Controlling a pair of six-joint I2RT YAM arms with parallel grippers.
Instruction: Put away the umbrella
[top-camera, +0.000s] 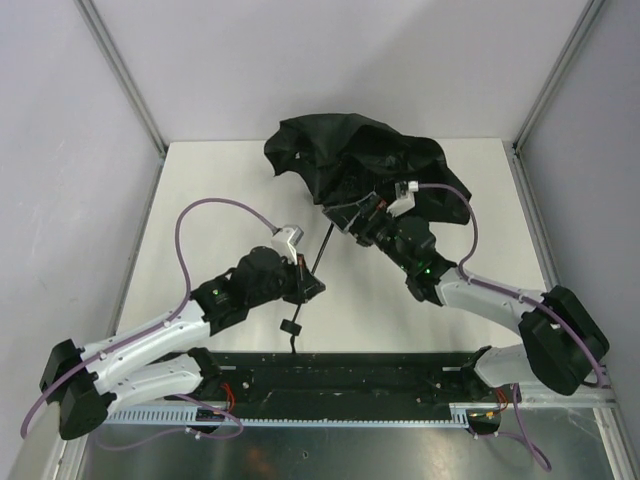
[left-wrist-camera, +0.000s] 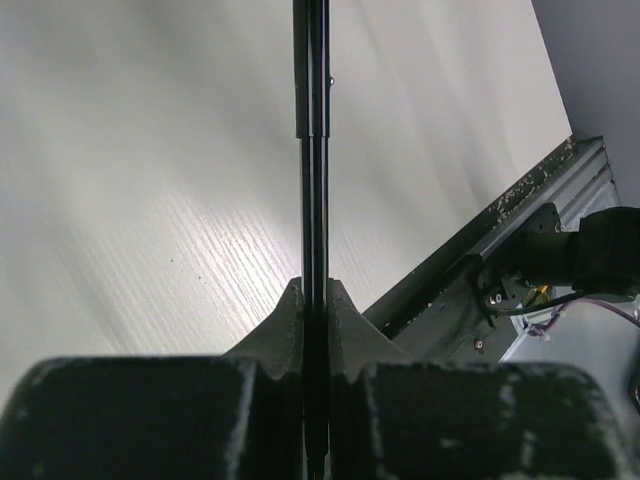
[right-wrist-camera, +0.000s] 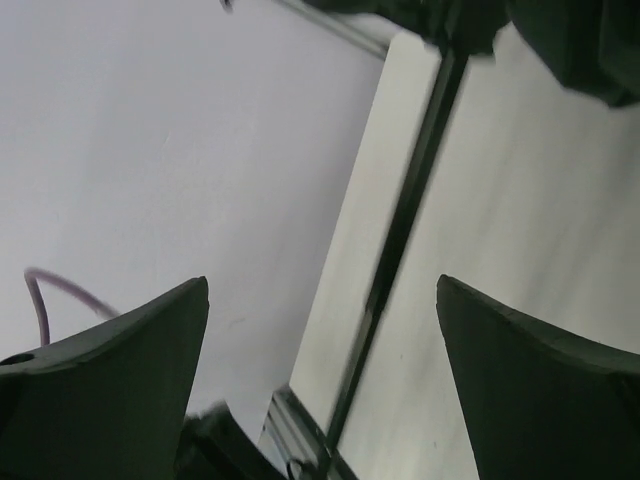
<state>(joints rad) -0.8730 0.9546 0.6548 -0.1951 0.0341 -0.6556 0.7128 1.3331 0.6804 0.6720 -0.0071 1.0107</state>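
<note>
Folding it shut seems the step in hand: the matte black fabric folding umbrella (top-camera: 350, 160) sits half-open at the white table's (top-camera: 215, 190) far middle, its slim dark shaft (left-wrist-camera: 312, 150) clamped by the left gripper (left-wrist-camera: 314, 300), while the right gripper (right-wrist-camera: 322, 285), jaws wide apart, likely must regrip nearer that shaft's top.

Crumpled matt black cloth on the umbrella (top-camera: 340, 150) canopy, its slim shaft (left-wrist-camera: 312, 150) glossy dark metal, table (left-wrist-camera: 150, 200) beneath pale matt wood-grain, left gripper (left-wrist-camera: 314, 305) scuffed black plastic.
</note>
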